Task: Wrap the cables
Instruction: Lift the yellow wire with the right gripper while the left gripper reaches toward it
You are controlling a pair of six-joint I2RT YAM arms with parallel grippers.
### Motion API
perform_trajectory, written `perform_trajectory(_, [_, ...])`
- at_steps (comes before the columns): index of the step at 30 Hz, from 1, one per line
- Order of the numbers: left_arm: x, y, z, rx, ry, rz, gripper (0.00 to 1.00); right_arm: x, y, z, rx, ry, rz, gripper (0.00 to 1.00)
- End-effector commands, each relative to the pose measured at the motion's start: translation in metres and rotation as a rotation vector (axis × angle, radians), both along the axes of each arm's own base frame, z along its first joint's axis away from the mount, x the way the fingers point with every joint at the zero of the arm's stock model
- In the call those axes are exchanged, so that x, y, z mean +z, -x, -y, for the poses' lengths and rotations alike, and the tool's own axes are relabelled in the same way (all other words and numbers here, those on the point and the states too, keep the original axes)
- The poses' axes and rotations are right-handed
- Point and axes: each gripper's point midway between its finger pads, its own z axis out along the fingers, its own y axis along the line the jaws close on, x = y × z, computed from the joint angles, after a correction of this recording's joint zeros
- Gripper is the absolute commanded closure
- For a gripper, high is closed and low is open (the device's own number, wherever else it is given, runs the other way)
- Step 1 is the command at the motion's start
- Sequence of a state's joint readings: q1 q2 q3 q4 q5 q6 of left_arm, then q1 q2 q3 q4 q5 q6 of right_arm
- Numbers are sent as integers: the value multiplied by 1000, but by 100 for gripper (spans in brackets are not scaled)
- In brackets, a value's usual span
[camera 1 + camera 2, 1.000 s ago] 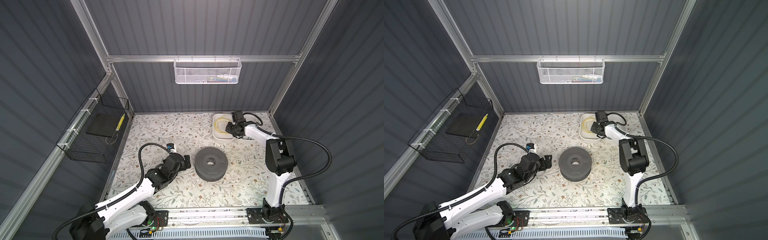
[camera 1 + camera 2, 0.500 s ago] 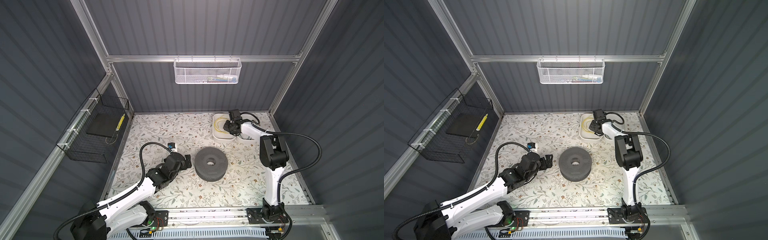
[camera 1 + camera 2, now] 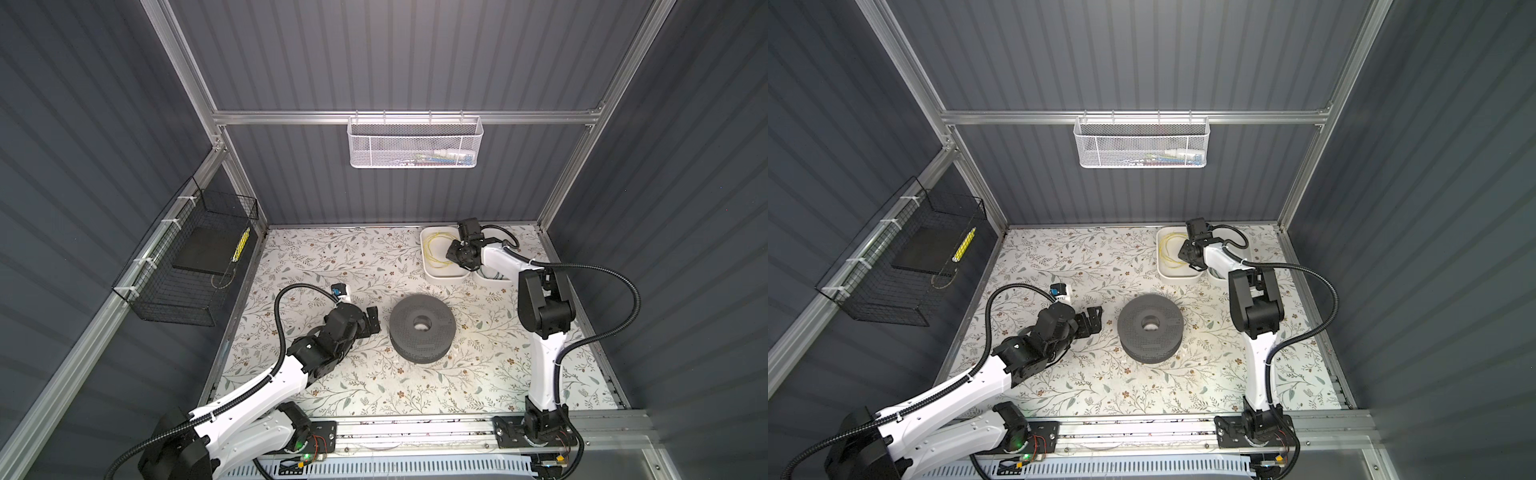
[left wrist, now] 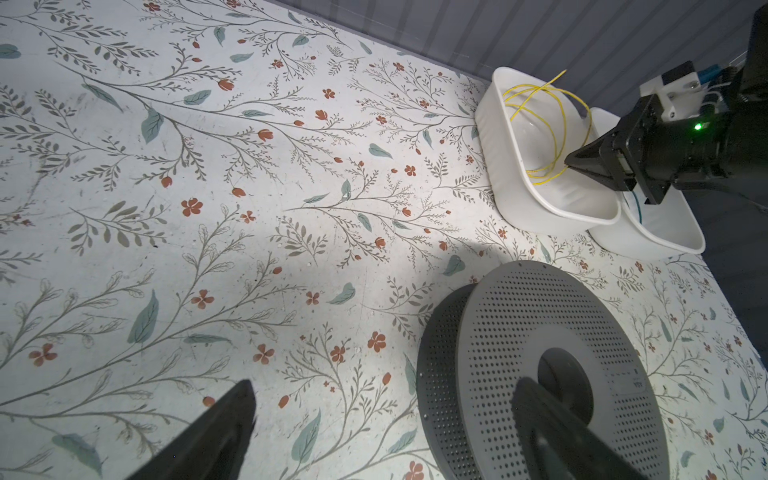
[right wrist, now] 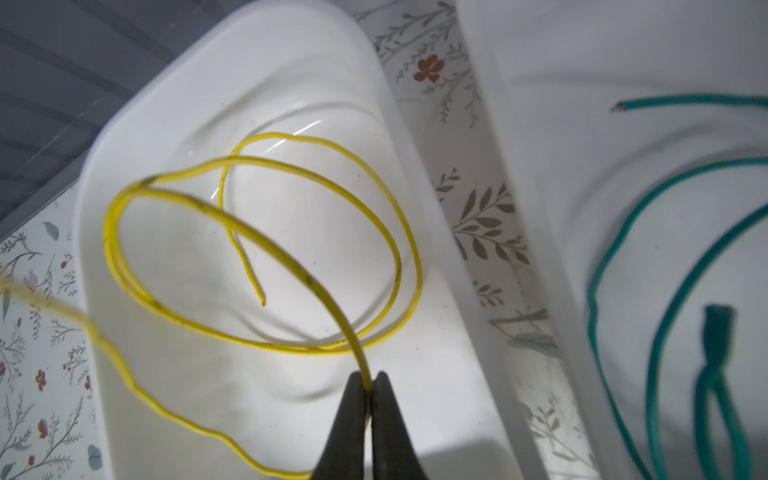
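Since a moment ago the right arm has swung its elbow in toward the middle. Its tool, which stood partly open over the tray, has pinched shut. The left arm has not budged.

From above, in both top views, the right tool (image 3: 451, 254) (image 3: 1181, 254) reaches into the white oblong plastic tray (image 3: 442, 276) (image 3: 1177, 277) at the far right of the floral-patterned surface (image 3: 332, 266) (image 3: 1059, 266). The thin bright yellow wire (image 3: 430, 249) (image 3: 1163, 249) lies there in loose loops. The left tool (image 3: 372, 322) (image 3: 1096, 318) is raised just beside the dark grey perforated round spool (image 3: 403, 328) (image 3: 1133, 324). It does not touch the spool, and its jaws are spread wide with nothing between them.

Through the left wrist camera, the left tool (image 4: 384, 384) shows two black fingers far apart, one over the bare surface (image 4: 249, 166) and the other in front of the spool (image 4: 519, 316). Beyond, the right tool (image 4: 569, 162) has its tip at the yellow wire (image 4: 536, 86) inside the tray (image 4: 511, 183). One end of the wire pokes up above the rim. A second white tray (image 4: 648, 241) stands alongside.

Through the right wrist camera, the right tool (image 5: 365, 384) has its two dark fingertips pressed together on a strand of the yellow wire (image 5: 360, 357). From the tips the wire curls into loops over the tray floor (image 5: 415, 395), and one wavy strand trails out past the rim. A strip of surface separates this tray from the second white tray (image 5: 540, 124), which holds a teal wire (image 5: 660, 353).
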State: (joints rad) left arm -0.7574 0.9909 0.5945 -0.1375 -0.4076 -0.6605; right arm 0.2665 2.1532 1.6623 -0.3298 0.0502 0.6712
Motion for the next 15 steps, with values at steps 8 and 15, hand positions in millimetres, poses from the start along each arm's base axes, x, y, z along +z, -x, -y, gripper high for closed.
perform_trajectory(8, [17,-2,0,-18,2,22,2,92,12,-9,69,-53,165,100])
perform_trajectory(15, [37,-3,14,-83,16,32,6,126,38,-17,128,-106,217,100])
